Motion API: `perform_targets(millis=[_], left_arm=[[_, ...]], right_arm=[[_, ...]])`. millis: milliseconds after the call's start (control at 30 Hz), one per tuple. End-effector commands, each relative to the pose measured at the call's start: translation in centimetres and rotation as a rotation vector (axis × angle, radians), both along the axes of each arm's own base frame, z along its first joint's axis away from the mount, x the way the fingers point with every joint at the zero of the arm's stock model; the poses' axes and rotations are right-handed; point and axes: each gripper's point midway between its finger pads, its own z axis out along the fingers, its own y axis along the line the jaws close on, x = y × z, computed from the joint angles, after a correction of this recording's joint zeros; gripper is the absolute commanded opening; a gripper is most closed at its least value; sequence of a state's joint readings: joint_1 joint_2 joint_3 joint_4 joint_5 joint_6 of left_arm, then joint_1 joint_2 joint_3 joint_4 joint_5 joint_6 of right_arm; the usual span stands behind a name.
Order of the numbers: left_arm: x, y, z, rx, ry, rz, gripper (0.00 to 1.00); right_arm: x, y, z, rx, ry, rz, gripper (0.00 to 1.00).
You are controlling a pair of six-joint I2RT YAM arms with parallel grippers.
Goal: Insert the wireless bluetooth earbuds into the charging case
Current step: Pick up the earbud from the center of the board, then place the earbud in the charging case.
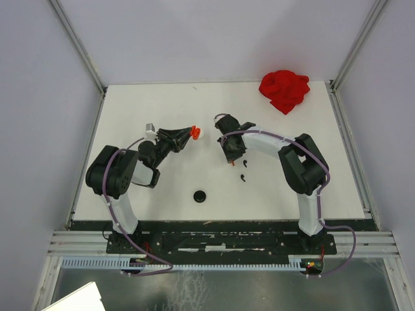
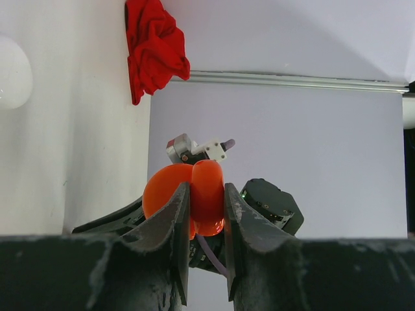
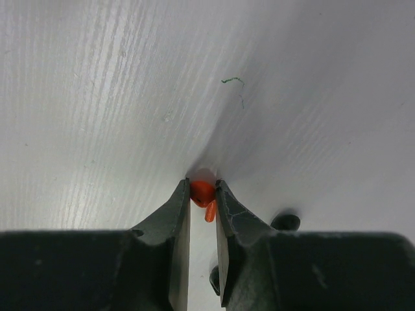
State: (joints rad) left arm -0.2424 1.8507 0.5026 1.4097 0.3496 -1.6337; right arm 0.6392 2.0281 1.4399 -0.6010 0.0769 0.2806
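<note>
Left claw [image 2: 206, 202]: closed hard on the red charging case, one dark finger on each side of it. I hold it up off the table [image 1: 162, 103], out ahead of my left arm.
Red charging case [image 2: 206, 178]: pinched between my left fingertips. It shows as two rounded red lobes side by side, the fatter one bulging past my left finger. I cannot tell what is inside it.
Black disc [image 1: 200, 195]: lying flat on the table toward the near edge, between my two arms and well apart from both claws.
Right claw [image 3: 202, 188]: pointed down at the table, jaws drawn in around the red earbud with both fingertips touching it.
Red earbud [image 3: 203, 192]: caught between my right fingertips, right at the table surface, its little stem hanging down in the gap. I cannot tell whether it is lifted clear.
Black earbud [image 1: 243, 177]: on the table just beside my right claw, on the near side.
Second black earbud [image 1: 247, 163]: also on the table, close to the first and next to my right claw.
Red cloth [image 1: 284, 91]: crumpled in a heap at the far right corner of the table, well away from both claws.
</note>
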Motion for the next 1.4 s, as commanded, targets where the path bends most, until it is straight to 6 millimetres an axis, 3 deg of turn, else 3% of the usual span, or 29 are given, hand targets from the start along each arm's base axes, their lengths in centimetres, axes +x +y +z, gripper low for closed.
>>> perform_targets(millis=[0,267,467,733,900,1200,1367], left_arm=[[0.1,-0.1,1.6,-0.014,-0.073,-0.01,0.03],[0.3,-0.3,1.4,-0.007,-0.066,-0.018,0.03],[0.5,-1.9,1.2,0.007,-0.05,-0.075,0.03],[0.6,-5.3,1.6,0.025,-0.054,-0.2,0.03],[0.5,-6.3,1.7,0.035,-0.057,-0.247,0.03],[0.2,-8.9,1.1,0.011,-0.04,-0.379,0.03],[0.0,-9.6,1.3,-0.027,-0.03,-0.425,0.03]], right_arm=[[2.8,0.8,4.7,0.055,-0.171,0.013,0.12],[5.2,2.0,11.1,0.186,-0.416,0.038,0.07],[6.0,3.0,17.1,0.339,-0.648,0.074,0.04],[5.1,3.5,21.8,0.528,-0.916,0.134,0.07],[4.3,3.6,24.4,0.629,-1.105,0.19,0.06],[3.6,4.0,24.8,0.671,-1.189,0.247,0.02],[3.3,4.7,24.0,0.672,-1.193,0.306,0.02]])
